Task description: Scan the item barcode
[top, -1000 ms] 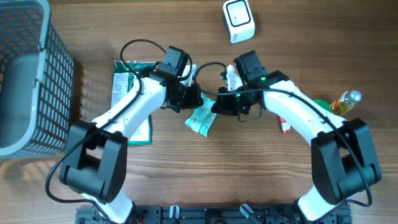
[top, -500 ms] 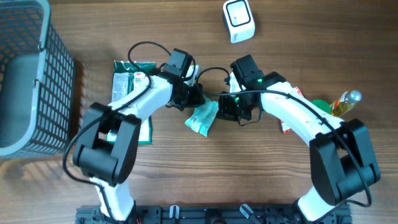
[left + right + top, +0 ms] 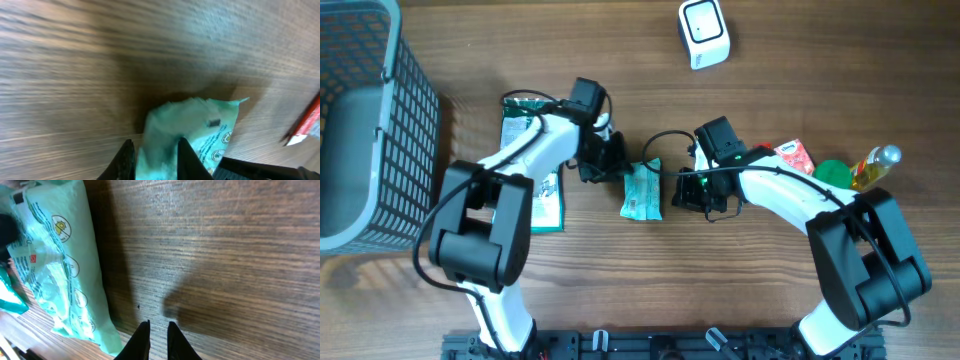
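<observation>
**At mid-worktop point(image 3: 620, 290), the teal pouch point(image 3: 642, 192) is pinched in the left fingers point(image 3: 125, 159), with the right fingers point(image 3: 142, 341) empty beside it**

Closest to the robot, the pouch lies lengthwise between the two arms. From above it cannot be told whether it rests on the wood or hangs just over it. The left fingers are closed on its upper edge, and the left wrist view shows the film bunched between them. Holding it by the rim leaves the printed faces bare, likely so a barcode can be turned towards a reader.

Just right of the pouch, the right fingers point down at the wood. They are drawn almost together, with only a slit between them and nothing in it, and the pouch is beside them without touching. It looks as if one arm carries while the other keeps off the print. No barcode can be made out on the face that shows.

Further out, a flat green pack point(image 3: 520, 125) lies under the left arm. A red packet point(image 3: 792, 155), a green round thing point(image 3: 832, 172) and a yellow bottle point(image 3: 873, 165) cluster by the right arm. Farthest, a white scanner point(image 3: 703, 33) stands well apart from the pouch, and a grey basket point(image 3: 415, 130) fills the left side. The scan looks not yet made, since the pouch is still far from the scanner.
</observation>
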